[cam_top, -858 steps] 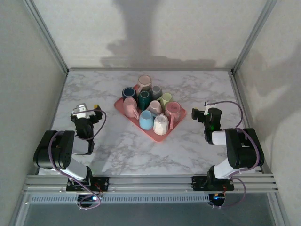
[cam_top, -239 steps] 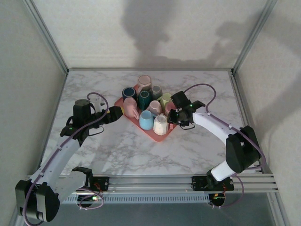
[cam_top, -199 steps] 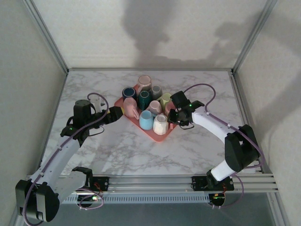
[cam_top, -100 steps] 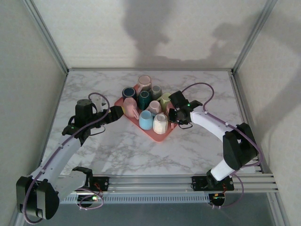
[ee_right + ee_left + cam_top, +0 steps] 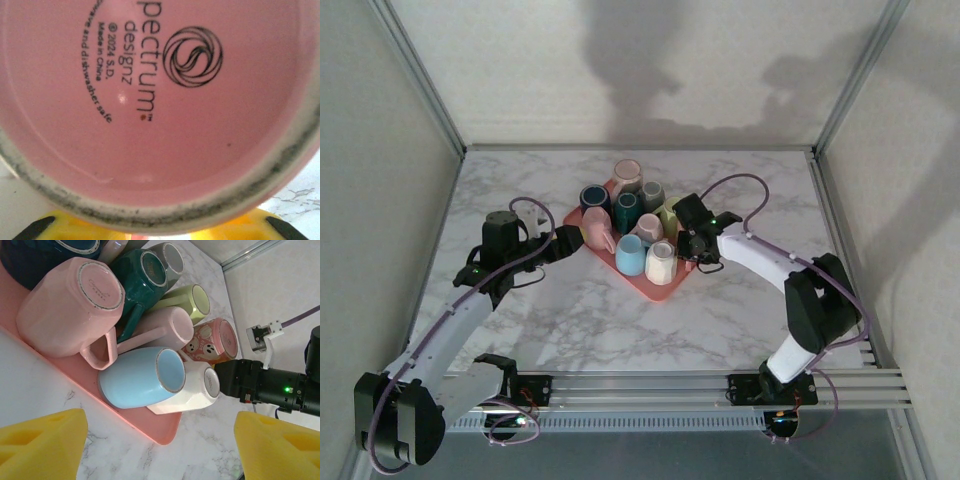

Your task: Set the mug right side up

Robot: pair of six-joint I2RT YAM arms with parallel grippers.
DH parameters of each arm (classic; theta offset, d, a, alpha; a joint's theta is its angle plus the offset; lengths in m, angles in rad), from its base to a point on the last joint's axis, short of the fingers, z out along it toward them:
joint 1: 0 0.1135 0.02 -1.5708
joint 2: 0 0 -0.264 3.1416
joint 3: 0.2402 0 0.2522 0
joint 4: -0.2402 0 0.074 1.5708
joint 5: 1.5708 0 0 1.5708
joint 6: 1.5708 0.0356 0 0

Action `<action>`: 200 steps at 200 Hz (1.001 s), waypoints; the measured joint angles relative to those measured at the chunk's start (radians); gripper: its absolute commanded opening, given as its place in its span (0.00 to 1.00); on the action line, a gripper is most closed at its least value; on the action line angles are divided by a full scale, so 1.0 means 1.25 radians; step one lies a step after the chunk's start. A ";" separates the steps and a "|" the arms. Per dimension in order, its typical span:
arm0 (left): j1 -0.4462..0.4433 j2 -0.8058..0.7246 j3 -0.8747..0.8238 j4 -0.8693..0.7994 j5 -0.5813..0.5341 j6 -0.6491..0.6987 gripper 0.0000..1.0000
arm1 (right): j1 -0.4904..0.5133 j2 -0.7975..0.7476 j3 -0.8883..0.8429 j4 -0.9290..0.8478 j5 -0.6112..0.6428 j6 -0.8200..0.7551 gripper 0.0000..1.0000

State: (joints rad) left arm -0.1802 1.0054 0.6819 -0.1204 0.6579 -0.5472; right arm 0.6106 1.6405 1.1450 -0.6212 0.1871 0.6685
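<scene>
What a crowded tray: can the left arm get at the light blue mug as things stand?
Probably yes. The light blue mug sits at the tray edge nearest the open left gripper, with bare marble table between them. The white mug crowding one side may hamper the grasp.

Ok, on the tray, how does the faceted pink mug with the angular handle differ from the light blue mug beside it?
The pink mug has flat, faceted walls; the light blue mug is smooth and round. The pink mug's base carries printed lettering; the light blue mug's base is plain. The pink mug's angular handle points toward the light blue mug, whose facing side is bare. Both stand base-up on the pink tray.
</scene>
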 measured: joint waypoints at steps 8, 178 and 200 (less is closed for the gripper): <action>0.000 0.000 0.000 0.003 0.000 0.000 0.77 | 0.004 0.003 0.004 -0.004 0.008 0.011 0.33; -0.001 0.000 -0.003 0.003 0.000 0.019 0.78 | 0.023 0.094 0.066 -0.056 0.101 0.078 0.29; -0.001 0.000 -0.003 0.002 0.000 0.022 0.78 | 0.023 0.096 0.066 -0.056 0.108 0.073 0.29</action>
State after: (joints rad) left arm -0.1818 1.0050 0.6785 -0.1173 0.6579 -0.5201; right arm 0.6395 1.7603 1.2278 -0.6910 0.3225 0.7601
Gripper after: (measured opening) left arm 0.780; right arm 0.297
